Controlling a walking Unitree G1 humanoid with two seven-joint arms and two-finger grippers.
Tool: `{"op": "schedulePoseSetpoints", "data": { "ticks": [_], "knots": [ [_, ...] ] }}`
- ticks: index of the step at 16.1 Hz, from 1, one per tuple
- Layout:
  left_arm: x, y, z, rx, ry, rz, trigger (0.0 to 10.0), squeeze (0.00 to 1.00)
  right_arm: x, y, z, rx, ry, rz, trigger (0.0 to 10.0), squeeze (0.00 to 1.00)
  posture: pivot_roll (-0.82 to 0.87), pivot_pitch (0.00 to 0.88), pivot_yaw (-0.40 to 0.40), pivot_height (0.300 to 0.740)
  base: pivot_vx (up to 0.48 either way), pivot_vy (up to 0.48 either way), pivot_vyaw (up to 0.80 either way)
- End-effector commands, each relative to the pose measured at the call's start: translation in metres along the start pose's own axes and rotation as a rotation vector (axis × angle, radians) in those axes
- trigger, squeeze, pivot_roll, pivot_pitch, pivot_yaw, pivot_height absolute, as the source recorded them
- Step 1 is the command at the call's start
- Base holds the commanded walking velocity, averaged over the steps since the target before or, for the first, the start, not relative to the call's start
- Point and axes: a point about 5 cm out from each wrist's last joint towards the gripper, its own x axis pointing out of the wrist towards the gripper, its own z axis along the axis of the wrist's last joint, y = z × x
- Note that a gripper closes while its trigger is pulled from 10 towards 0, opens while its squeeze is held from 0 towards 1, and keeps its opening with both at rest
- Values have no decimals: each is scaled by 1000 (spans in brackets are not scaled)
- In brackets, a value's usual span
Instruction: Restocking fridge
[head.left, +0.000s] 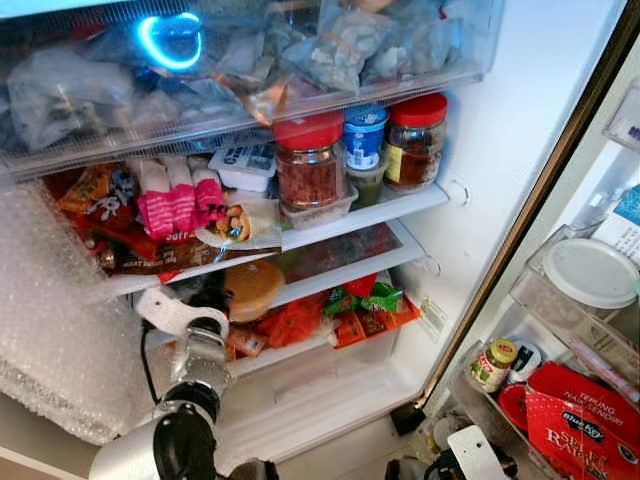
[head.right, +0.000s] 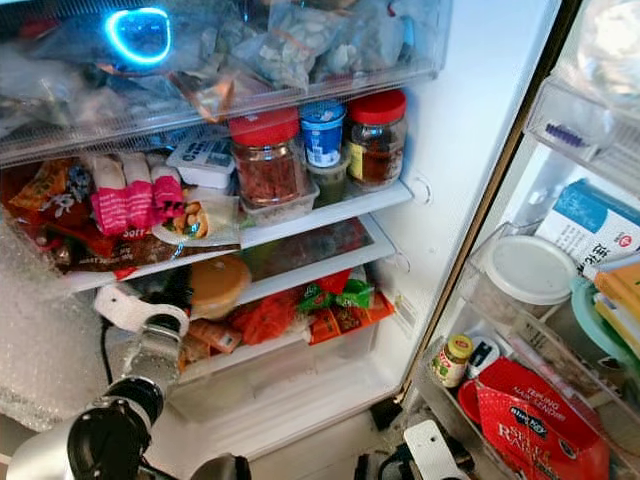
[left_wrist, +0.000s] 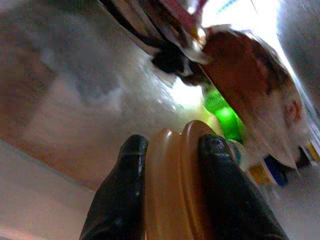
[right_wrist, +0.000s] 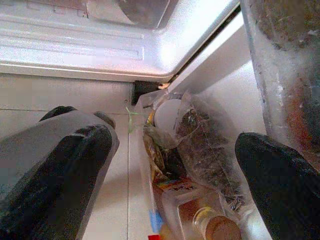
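The fridge stands open in front of me. My left arm reaches onto the lower shelf (head.left: 340, 275), and my left gripper (left_wrist: 172, 145) is shut on the edge of a round tan container (head.left: 252, 288). In the left wrist view, both black fingers (left_wrist: 122, 185) press on the container's (left_wrist: 175, 190) rim. Orange and green snack packets (head.left: 350, 305) lie just right of it. My right gripper (right_wrist: 175, 150) hangs low by the foot of the fridge door, open, with nothing between its fingers.
Two red-lidded jars (head.left: 310, 160) and a blue cup (head.left: 364, 135) stand on the shelf above. Pink packets (head.left: 175, 200) lie to their left. Bubble wrap (head.left: 50, 300) bulges at the far left. The door bins hold a red bag (head.left: 585, 420), a small yellow-lidded jar (head.left: 492, 365) and a white-lidded tub (head.left: 590, 272).
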Motion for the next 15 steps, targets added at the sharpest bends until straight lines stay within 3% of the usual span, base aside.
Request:
{"op": "schedulePoseSetpoints", "data": {
  "ticks": [1, 9, 12, 15],
  "knots": [
    [9, -9, 17, -18, -45, 1, 10000, 0, -27, 17, -64, -44, 228, 74, 10000, 0, -267, 143, -4, 648, 0, 0, 0],
    [11, -13, 22, -60, -90, 36, 10000, 0, -44, 20, -86, -101, 224, 99, 10000, 0, -306, 190, -36, 648, 0, 0, 0],
    [14, -22, 24, -88, -92, -3, 10000, 0, -47, 21, -89, -102, 224, 103, 10000, 0, -300, 199, -32, 648, 0, 0, 0],
    [11, -17, 18, -117, -87, -7, 10000, 0, -46, 23, -87, -99, 214, 101, 10000, 0, -296, 193, -24, 648, 0, 0, 0]
  ]
}}
